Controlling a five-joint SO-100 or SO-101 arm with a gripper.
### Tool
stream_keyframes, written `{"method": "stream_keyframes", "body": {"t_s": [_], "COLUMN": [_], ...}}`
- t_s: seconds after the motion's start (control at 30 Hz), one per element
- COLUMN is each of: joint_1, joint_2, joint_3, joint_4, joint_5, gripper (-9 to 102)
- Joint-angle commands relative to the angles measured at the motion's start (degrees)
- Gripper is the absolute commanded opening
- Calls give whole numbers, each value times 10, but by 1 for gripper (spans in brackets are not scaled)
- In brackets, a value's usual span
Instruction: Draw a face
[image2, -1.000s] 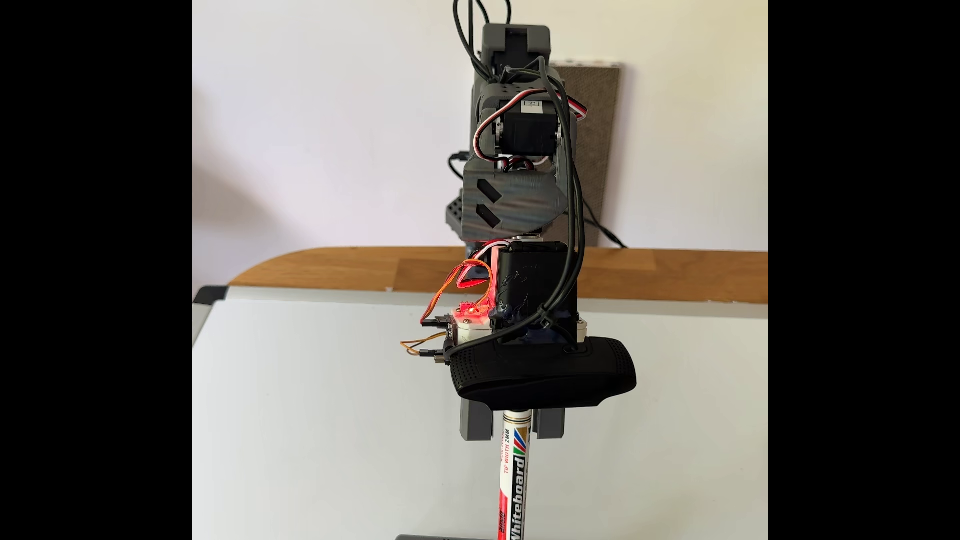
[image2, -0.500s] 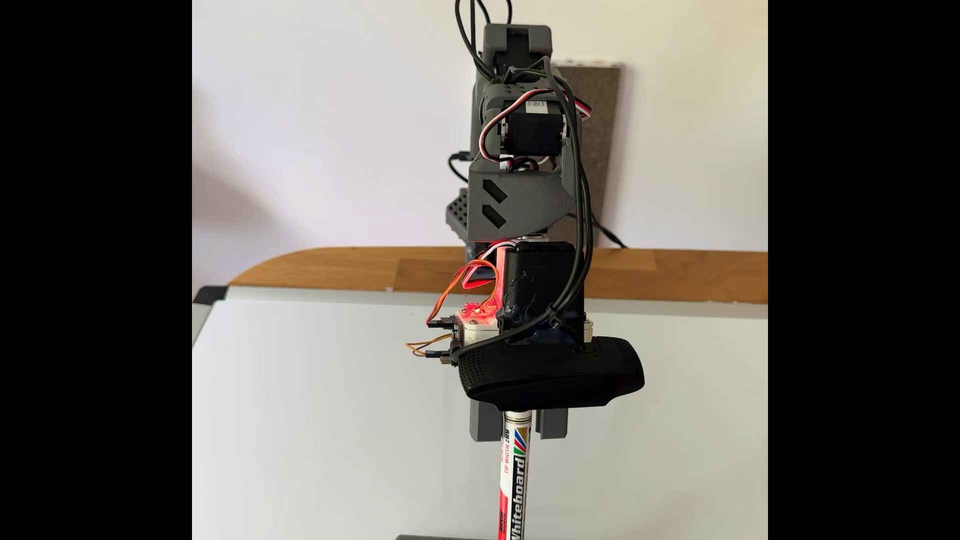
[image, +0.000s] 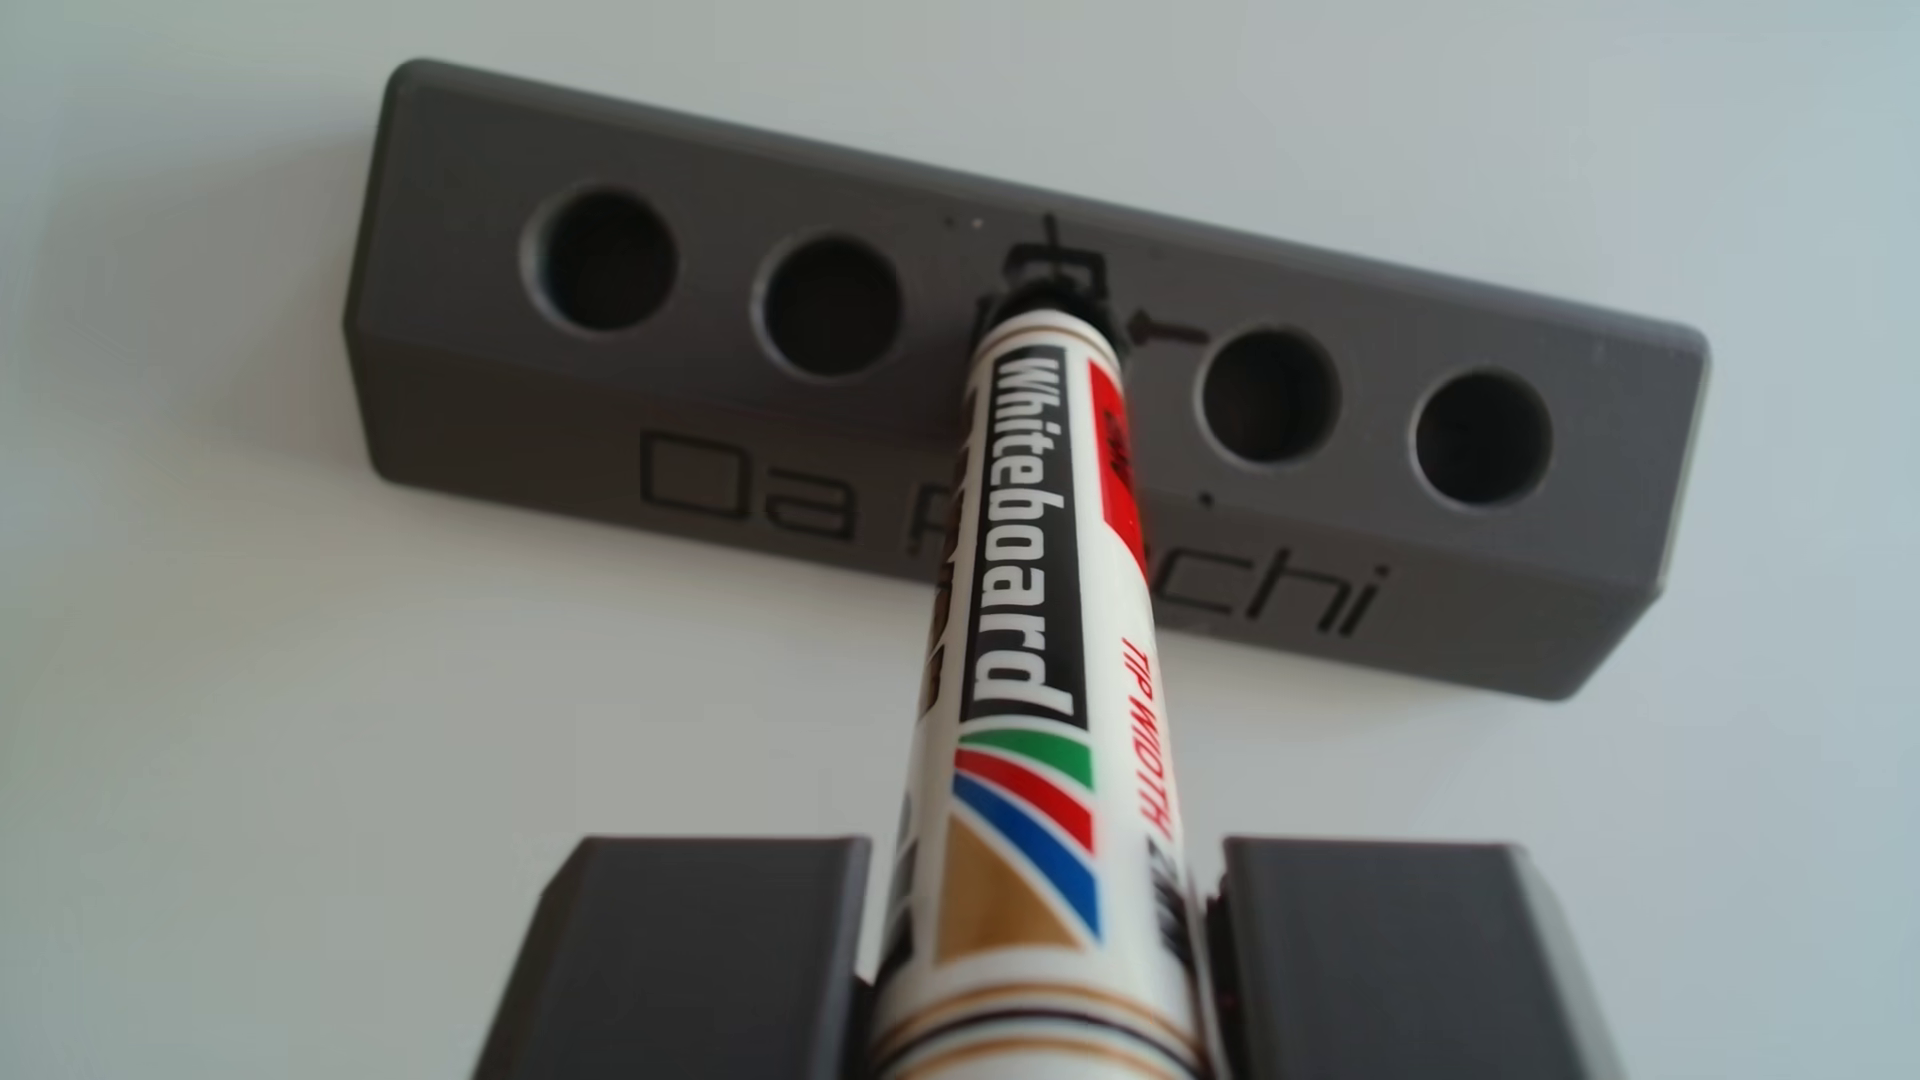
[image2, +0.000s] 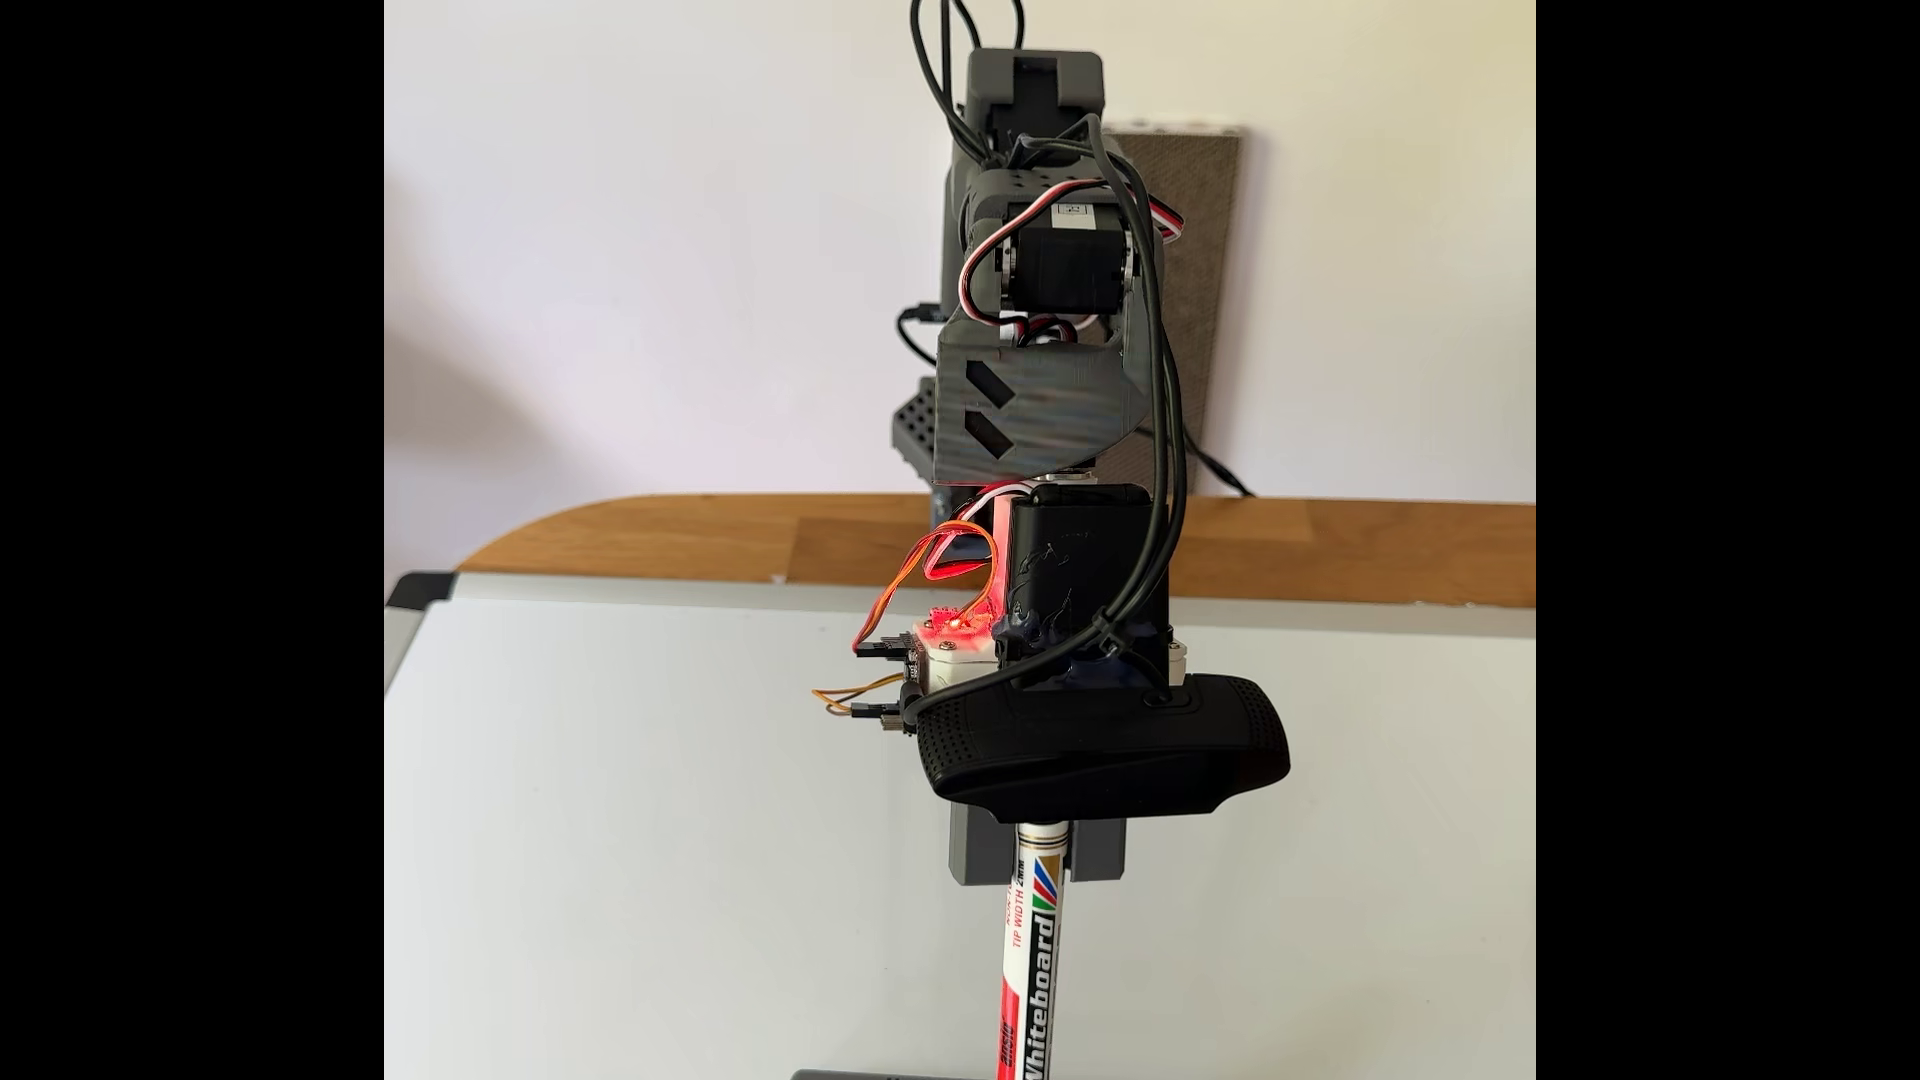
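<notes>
A whiteboard marker (image: 1023, 582) with a white and red label stands in the middle hole of a grey block holder (image: 499, 415) marked "Da ...chi". My gripper (image: 1044, 862) has its two grey fingers (image: 707, 955) on either side of the marker's upper barrel, closing on it. In the fixed view the gripper (image2: 1039, 878) hangs under a black wrist camera, and the marker (image2: 1034, 955) runs down, slightly tilted, to the holder (image2: 862, 1074) at the bottom edge. The whiteboard (image2: 623, 831) shows plain white; a face is out of view.
The holder has two empty holes (image: 608, 260) on the left of the marker and two on its right. Behind the whiteboard is a wooden table edge (image2: 727, 540), a white wall and a brown panel (image2: 1210, 260). Cables (image2: 1158, 415) hang along the arm.
The gripper shifted slightly right and its fingers began closing in from a wider gap toward the marker. The marker's top leaned a little to the right.
</notes>
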Motion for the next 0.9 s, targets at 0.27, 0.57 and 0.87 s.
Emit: {"method": "stream_keyframes", "body": {"t_s": [0.27, 0.57, 0.87], "joint_1": [-1, 2, 4], "joint_2": [13, 13, 19], "joint_3": [-36, -36, -36], "joint_4": [-14, -14, -14], "joint_5": [-4, 0, 4], "gripper": [13, -1, -1]}}
